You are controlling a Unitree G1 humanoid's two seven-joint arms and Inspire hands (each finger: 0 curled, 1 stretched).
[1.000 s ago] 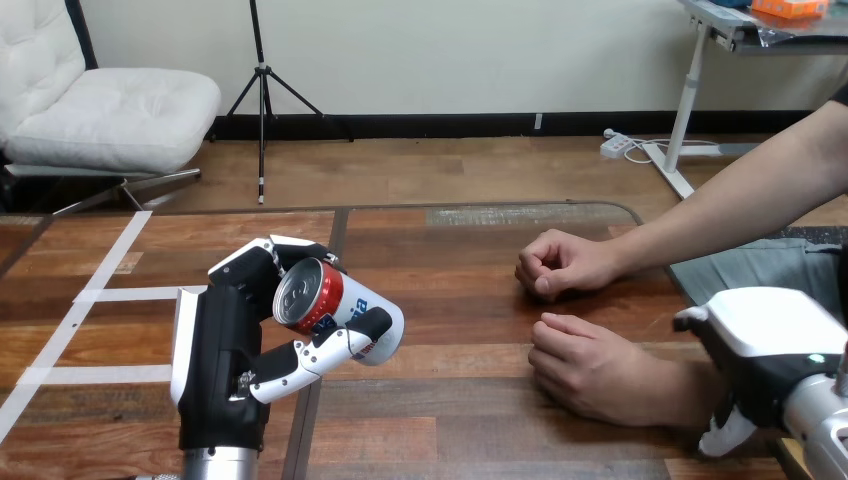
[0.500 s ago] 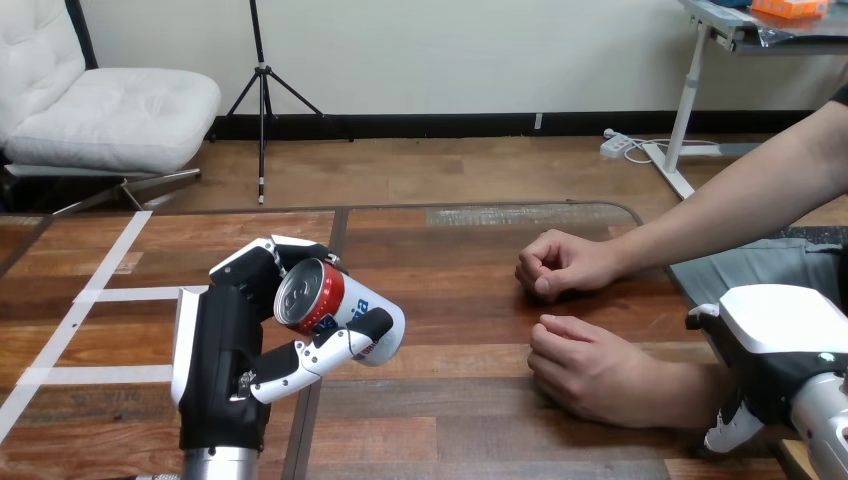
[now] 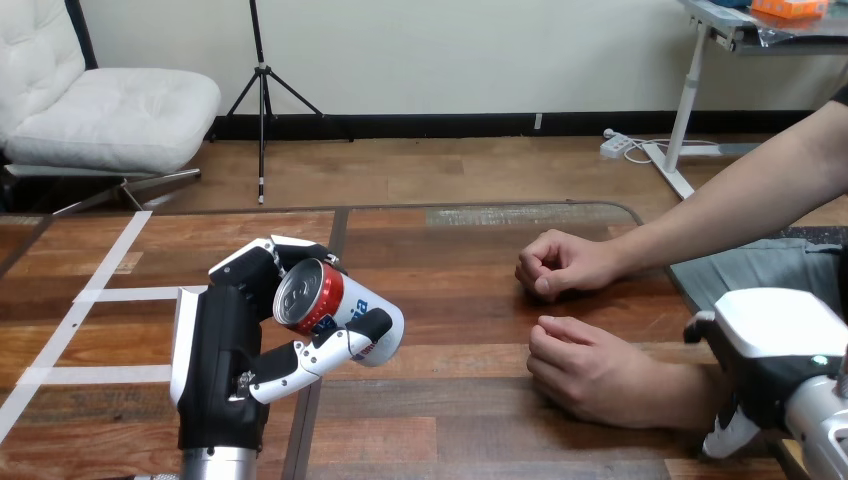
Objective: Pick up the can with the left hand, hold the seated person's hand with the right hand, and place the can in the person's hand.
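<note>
My left hand (image 3: 225, 365) is raised over the table's left half, its fingers and thumb curled round a red, white and blue can (image 3: 335, 310). The can lies tilted, its silver top facing me. The person's nearer hand (image 3: 590, 372) rests knuckles up on the wood at the right, loosely curled. Their farther hand (image 3: 555, 265) is a fist on the table behind it. My right hand (image 3: 780, 345) sits at the bottom right, back shell up, right beside the nearer hand's wrist; whether it touches the wrist is hidden.
White tape strips (image 3: 110, 292) cross the wooden table (image 3: 450, 420) at the left. The person's forearm (image 3: 740, 200) reaches in from the right edge. Bare wood lies between the can and the person's hands.
My right hand has shifted slightly to the right beside the person's wrist. My left hand and the can have stayed still, and so have the person's hands.
</note>
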